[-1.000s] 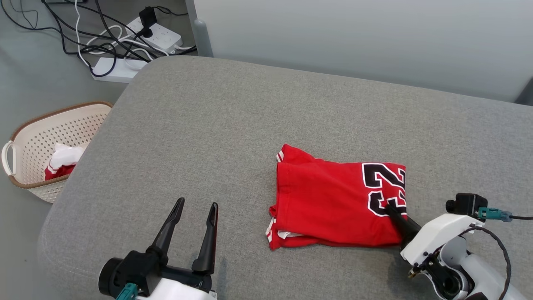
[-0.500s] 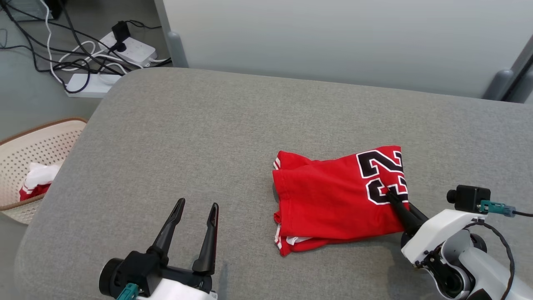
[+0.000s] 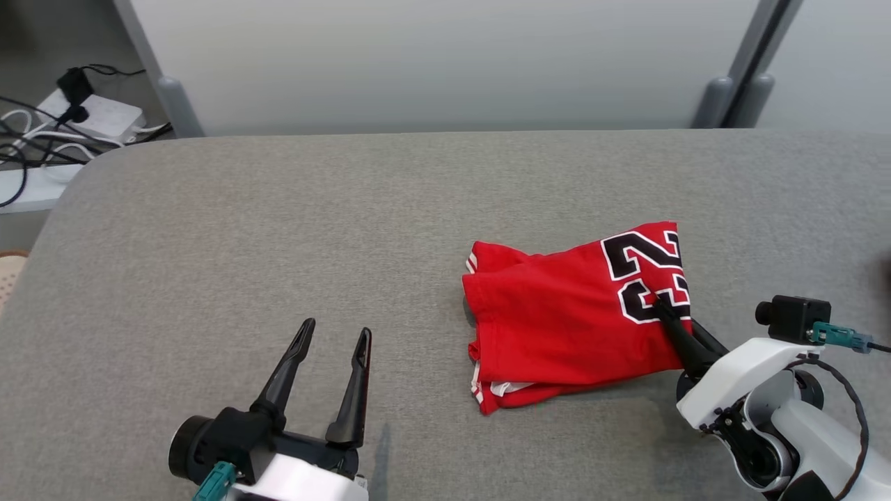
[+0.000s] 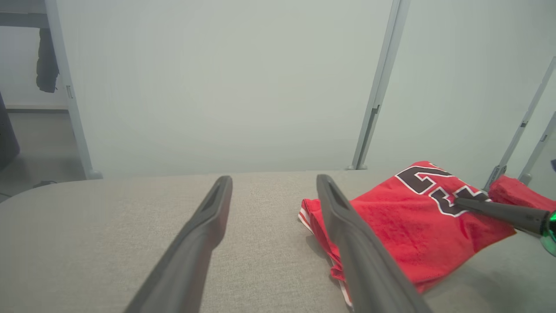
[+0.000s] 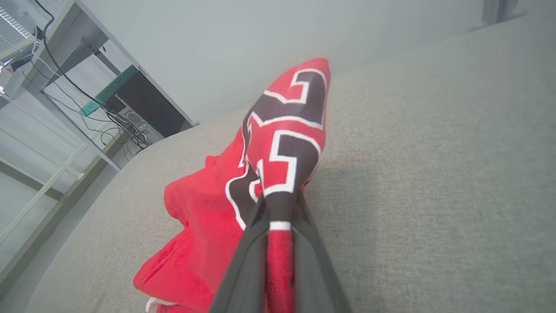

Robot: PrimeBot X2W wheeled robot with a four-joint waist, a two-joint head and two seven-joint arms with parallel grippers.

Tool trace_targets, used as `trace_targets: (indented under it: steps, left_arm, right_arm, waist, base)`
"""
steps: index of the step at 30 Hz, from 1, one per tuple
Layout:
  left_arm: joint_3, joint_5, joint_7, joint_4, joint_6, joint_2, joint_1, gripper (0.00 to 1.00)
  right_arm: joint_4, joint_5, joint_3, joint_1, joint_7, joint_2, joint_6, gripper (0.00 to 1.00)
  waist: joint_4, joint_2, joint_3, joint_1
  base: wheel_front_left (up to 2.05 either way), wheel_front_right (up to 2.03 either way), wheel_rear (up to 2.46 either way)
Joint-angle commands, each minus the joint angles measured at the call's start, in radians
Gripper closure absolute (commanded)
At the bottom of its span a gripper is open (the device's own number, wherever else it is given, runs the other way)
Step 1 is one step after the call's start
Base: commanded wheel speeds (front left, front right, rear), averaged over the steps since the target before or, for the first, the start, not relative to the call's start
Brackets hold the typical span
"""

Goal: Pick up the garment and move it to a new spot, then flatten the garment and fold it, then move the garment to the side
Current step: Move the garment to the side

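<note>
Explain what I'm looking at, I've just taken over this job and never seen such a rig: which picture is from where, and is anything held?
This is a wheeled robot with two arms, each ending in a dark two-fingered pincer. One picture looks down from its head. The other two look along each wrist's own fingers. A folded red jersey with black-and-white numbers has its numbered end held up off the grey fabric-covered surface. The right pincer is shut on the jersey's numbered edge, which the right wrist picture shows close up. The left pincer is open, holds nothing and is apart from the jersey.
</note>
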Motion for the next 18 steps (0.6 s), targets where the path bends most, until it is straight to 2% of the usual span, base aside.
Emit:
trace_targets:
  steps: [1, 10, 18]
  left_arm:
    - [0.030, 0.009, -0.010, -0.021, -0.005, 0.001, -0.053, 0.00]
    - [0.024, 0.015, -0.010, -0.014, -0.013, 0.001, -0.084, 0.00]
    - [0.023, 0.025, -0.010, -0.017, -0.017, 0.001, -0.103, 0.00]
  right_arm:
    - [-0.020, -0.002, 0.009, -0.022, -0.020, -0.013, 0.004, 1.00]
    - [-0.022, 0.009, 0.026, -0.041, -0.040, -0.014, 0.004, 1.00]
    - [-0.023, 0.016, 0.026, -0.043, -0.050, -0.015, 0.004, 1.00]
  waist:
    - [-0.052, 0.0000, 0.010, 0.0000]
    - [-0.178, 0.0000, 0.029, 0.0000]
    - [-0.254, 0.0000, 0.053, 0.0000]
  base:
    - [0.00, 0.00, 0.00]
    - [0.00, 0.00, 0.00]
    - [0.00, 0.00, 0.00]
